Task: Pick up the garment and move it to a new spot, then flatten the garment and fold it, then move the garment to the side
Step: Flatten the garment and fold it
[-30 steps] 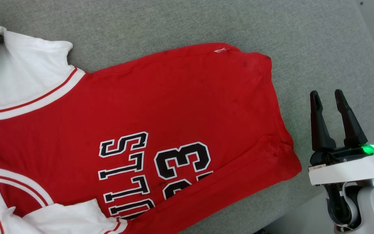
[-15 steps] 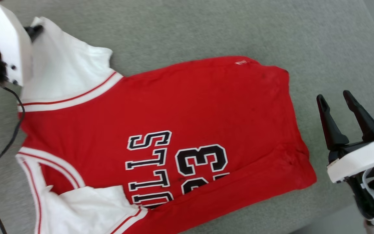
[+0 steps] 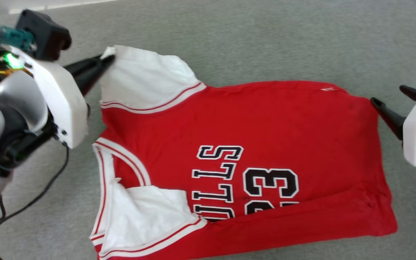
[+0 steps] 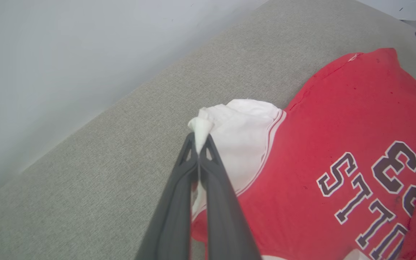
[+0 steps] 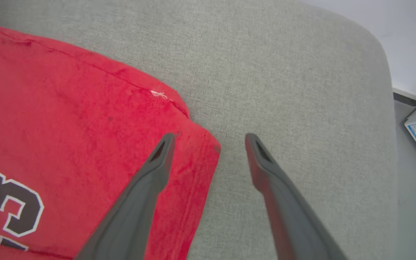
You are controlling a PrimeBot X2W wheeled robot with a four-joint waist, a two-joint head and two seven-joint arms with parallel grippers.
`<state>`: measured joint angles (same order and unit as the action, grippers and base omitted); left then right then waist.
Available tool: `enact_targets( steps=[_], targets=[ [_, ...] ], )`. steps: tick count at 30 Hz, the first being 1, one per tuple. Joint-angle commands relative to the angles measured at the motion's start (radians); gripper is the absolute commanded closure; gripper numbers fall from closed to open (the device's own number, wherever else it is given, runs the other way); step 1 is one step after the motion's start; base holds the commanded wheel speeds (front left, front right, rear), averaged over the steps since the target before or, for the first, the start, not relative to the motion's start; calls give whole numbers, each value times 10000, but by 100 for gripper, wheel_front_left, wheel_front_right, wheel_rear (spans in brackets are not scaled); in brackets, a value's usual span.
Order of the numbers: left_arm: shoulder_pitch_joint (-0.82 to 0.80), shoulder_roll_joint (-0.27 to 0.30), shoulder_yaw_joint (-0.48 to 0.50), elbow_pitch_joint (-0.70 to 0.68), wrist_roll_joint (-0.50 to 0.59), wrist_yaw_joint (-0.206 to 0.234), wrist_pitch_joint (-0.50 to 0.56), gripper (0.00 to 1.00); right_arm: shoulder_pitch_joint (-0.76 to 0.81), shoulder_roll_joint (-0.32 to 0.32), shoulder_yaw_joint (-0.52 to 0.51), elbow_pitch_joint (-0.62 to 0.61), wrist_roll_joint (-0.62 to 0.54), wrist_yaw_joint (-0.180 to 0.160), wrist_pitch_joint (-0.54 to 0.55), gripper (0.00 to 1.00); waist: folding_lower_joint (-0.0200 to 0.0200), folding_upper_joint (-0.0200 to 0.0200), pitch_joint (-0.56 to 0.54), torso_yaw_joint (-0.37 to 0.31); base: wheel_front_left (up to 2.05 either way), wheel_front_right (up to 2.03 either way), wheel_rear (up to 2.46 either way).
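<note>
Seemingly mid-folding: shirt (image 3: 265,119) laid front-up across the grey woven cushion (image 3: 229,36), soft red knit mostly smooth, near edge doubled over the lettering (image 3: 219,177). Pinching the far white sleeve (image 4: 240,126) by its corner with the left gripper (image 4: 200,144), fingers clamped together on it. Hovering the right gripper (image 5: 208,139), fingers apart, over the hem corner (image 5: 197,155) toward the cushion's right edge. Shifting aside not yet done.

bright even light, slight motion blur
</note>
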<state>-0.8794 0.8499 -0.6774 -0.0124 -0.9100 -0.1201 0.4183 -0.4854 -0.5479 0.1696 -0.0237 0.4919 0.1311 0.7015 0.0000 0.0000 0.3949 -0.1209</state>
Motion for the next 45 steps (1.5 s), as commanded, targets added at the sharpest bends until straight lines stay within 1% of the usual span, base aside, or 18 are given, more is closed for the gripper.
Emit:
enact_targets(
  steps=[1,5,8,11,14,19,20,21,22,25,30,33,40,45],
  targets=[
    [167,8,-36,-287,65,87,-116,100,-351,-237,188,201,65,-8,379,0,0,0,98,400,0,0,0],
    [490,-90,-94,-1241,318,432,-422,100,-1226,-680,899,952,264,-8,1420,0,0,0,363,846,0,0,0],
    [645,-176,-162,-1815,482,633,-544,100,-1669,-880,1386,1511,242,-8,1743,0,0,0,530,1125,0,0,0],
    [767,-299,-234,-2258,619,783,-675,100,-1923,-1051,1851,2108,99,-8,1747,0,0,0,654,1359,0,0,0],
    [823,-383,-317,-2582,750,918,-749,100,-2015,-1060,2169,2694,133,-6,1637,0,0,0,769,1565,0,0,0],
    [898,-639,-471,-2802,875,986,-843,100,-1814,-1028,2812,3619,179,-11,1442,0,0,0,881,1832,0,0,0],
    [922,-660,-484,-2783,887,1004,-893,100,-1752,-1017,2954,3795,224,-11,1454,16,0,0,883,1863,0,0,0],
    [943,-699,-501,-2741,882,1010,-911,100,-1682,-1016,3092,3920,247,-12,1457,66,0,0,877,1890,0,0,0],
    [968,-730,-517,-2692,890,1011,-967,100,-1640,-1027,3195,4014,297,-12,1402,100,0,0,860,1910,0,0,0],
    [1081,-787,-500,-2460,894,1058,-1166,100,-1723,-1077,3229,4198,419,-14,1112,100,0,0,692,1892,0,0,0],
    [1405,-632,-341,-2012,1029,1225,-1688,100,-2106,-1025,2846,4196,606,-14,349,100,0,0,158,1706,0,0,0],
    [1713,-563,-225,-1843,915,1367,-1988,100,-2098,-942,2560,4004,793,-12,-157,100,0,0,-222,1587,0,0,0],
    [2764,-247,-101,-1894,643,1740,-2479,100,-1170,-915,1869,3472,949,-11,-1243,100,0,0,-1106,1408,0,0,0],
    [3736,26,-126,-2094,393,1976,-2786,100,48,-776,1256,2955,867,-11,-1887,100,0,0,-1610,1410,0,0,0]
  ],
)
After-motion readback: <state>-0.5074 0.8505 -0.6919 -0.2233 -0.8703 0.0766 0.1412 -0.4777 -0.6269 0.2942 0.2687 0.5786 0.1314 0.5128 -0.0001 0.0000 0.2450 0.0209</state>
